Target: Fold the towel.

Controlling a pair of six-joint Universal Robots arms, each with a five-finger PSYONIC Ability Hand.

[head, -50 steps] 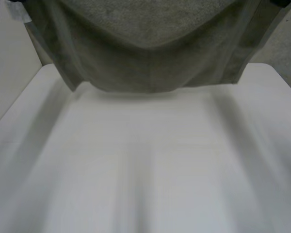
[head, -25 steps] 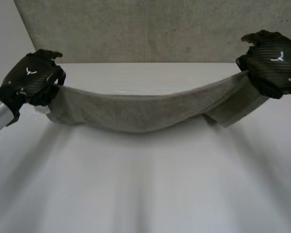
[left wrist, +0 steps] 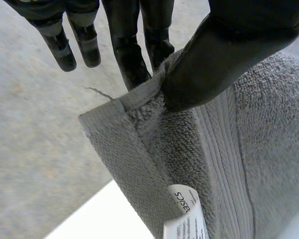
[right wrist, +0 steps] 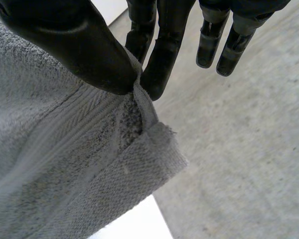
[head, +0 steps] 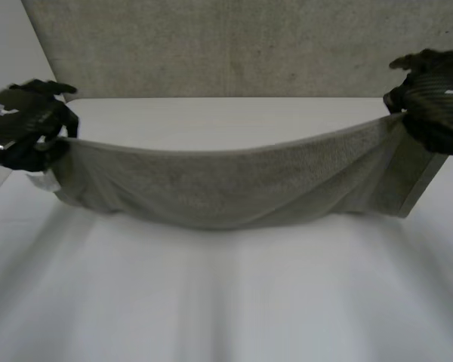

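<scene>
A grey towel (head: pixel 226 185) hangs stretched between my two hands, sagging in the middle down to the white table (head: pixel 226 302). My left hand (head: pixel 23 124) pinches the towel's left corner (left wrist: pixel 139 129) between thumb and fingers; a white label (left wrist: pixel 185 214) hangs just below that corner. My right hand (head: pixel 438 98) pinches the right corner (right wrist: pixel 139 134) the same way, thumb against fingers, and a flap of the towel's end (head: pixel 411 185) hangs below it.
A bare grey floor (head: pixel 211 45) lies beyond the table's far edge (head: pixel 226 99). The near part of the table in front of the towel is bare white surface.
The towel, first held high and close to the head camera, has come down low over the table. Over the last half second both hands moved outward, stretching it wider.
</scene>
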